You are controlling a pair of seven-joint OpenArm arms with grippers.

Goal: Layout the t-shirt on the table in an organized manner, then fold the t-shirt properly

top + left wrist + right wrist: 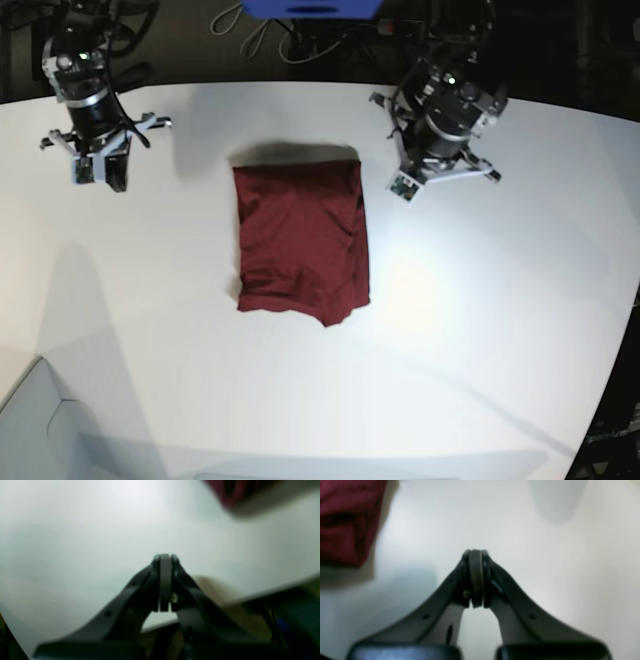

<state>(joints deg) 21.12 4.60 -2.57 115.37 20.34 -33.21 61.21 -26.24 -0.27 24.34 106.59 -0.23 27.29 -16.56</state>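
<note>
The dark maroon t-shirt (300, 240) lies folded into a compact upright rectangle in the middle of the white table (500, 330). My left gripper (403, 187) is moving above the table at the back right of the shirt, apart from it, and is shut on nothing. In the left wrist view the left gripper (165, 557) has its pads pressed together over bare table (75, 542), with a blurred corner of the t-shirt (232, 492) at the top right. My right gripper (100, 175) sits far back left, shut and empty. In its own view the right gripper (475, 552) hangs over the table (545, 555), t-shirt (345, 522) at upper left.
A blue object (310, 8) and loose cables (260, 35) sit beyond the table's far edge. The table's curved edge (615, 350) runs down the right side. A pale box corner (40, 430) shows at the lower left. The table edge (275, 590) lies close to the left gripper.
</note>
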